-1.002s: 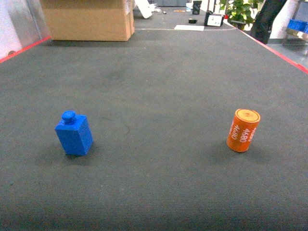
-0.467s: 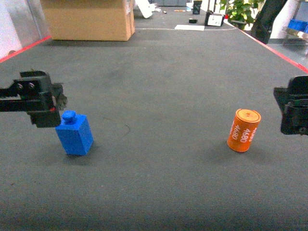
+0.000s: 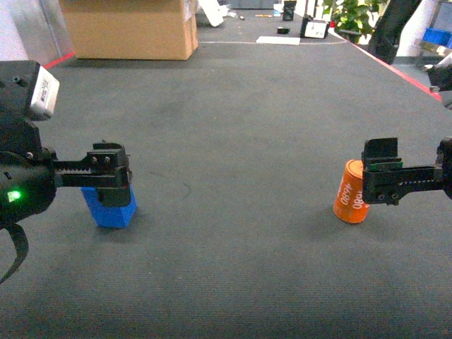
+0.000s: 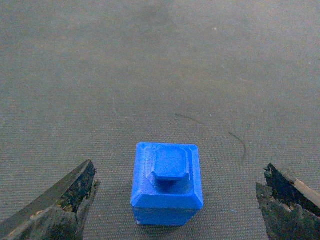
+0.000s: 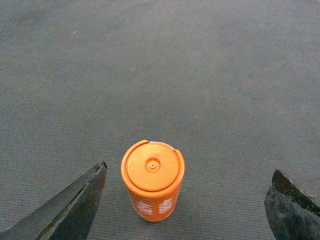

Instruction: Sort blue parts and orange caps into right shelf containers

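A wide dark grey carpeted surface with red edging fills the space. On its left part stands the blue part, a small block with a knob on top; the left wrist view shows it upright on the carpet. The left gripper sits right over it, and from the wrist camera its two worn dark fingers are spread wide to either side of the block, touching nothing. Well apart on the right stands the orange cap, a short orange cylinder with white print on its side, tilted slightly in the head view. The right gripper is just beside and partly in front of it; its fingers are likewise spread far apart, the cap standing free between them. Farther back, a big cardboard box rests at the far left edge, a leafy plant stands at the far right, and a bright-blue crate shows at the right border.
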{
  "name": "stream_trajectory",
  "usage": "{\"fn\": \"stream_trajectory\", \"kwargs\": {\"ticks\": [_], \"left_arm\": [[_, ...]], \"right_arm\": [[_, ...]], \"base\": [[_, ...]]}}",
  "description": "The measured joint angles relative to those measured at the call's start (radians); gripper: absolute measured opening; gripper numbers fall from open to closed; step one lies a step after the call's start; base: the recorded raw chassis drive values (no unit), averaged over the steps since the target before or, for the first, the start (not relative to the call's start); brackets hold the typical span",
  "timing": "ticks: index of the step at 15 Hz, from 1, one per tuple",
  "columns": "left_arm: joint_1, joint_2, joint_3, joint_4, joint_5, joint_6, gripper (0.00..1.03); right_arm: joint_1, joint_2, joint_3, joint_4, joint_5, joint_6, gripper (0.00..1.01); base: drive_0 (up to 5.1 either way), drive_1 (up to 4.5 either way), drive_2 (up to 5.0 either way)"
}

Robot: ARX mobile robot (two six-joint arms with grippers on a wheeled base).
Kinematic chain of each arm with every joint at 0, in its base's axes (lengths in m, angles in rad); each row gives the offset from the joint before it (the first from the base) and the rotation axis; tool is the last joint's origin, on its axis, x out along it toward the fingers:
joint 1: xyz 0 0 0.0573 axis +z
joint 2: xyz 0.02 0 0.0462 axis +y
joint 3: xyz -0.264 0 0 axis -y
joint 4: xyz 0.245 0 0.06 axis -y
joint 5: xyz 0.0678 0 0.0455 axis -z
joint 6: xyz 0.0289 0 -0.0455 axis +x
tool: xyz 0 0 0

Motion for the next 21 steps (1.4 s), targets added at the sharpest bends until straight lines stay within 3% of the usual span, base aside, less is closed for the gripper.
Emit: {"fn": "stream_trajectory", "kwargs": {"ticks": [10,14,15,16,17,18,21], "left_arm": [[0.002,0.209,0.119,-0.008,-0.004,-0.003,0.98],[0.0,0.272,0.152,-0.034,-0.023,-0.025,0.98],[0.0,0.276,0.157,-0.055,-0.031,-0.038,0.85],[0.006,0.255,0.137,-0.029,-0.039,-0.04,0.52],[0.011,0.123,0.009,0.067,-0.072,-0.073,0.45],[0.018,0.036,-0.05,0.102,-0.085,-0.074,0.45],[0.056,-0.273,-0.205,0.095,-0.124,-0.066,0.44]], "right_arm": [[0.013,0.253,0.188,-0.06,0.012,0.064,0.98],[0.012,0.306,0.217,-0.073,0.016,0.085,0.98],[0.013,0.308,0.219,-0.082,0.032,0.085,0.73],[0.015,0.3,0.203,-0.066,0.03,0.072,0.46],[0.019,0.203,0.114,0.028,0.053,0.076,0.45],[0.019,0.119,0.064,0.066,0.059,0.082,0.45],[0.017,-0.18,-0.119,0.112,0.06,0.069,0.45]], "base": [[0.0,0.0,0.0],[0.0,0.0,0.0],[0.0,0.0,0.0],[0.0,0.0,0.0],[0.0,0.0,0.0],[0.0,0.0,0.0],[0.0,0.0,0.0]]}}
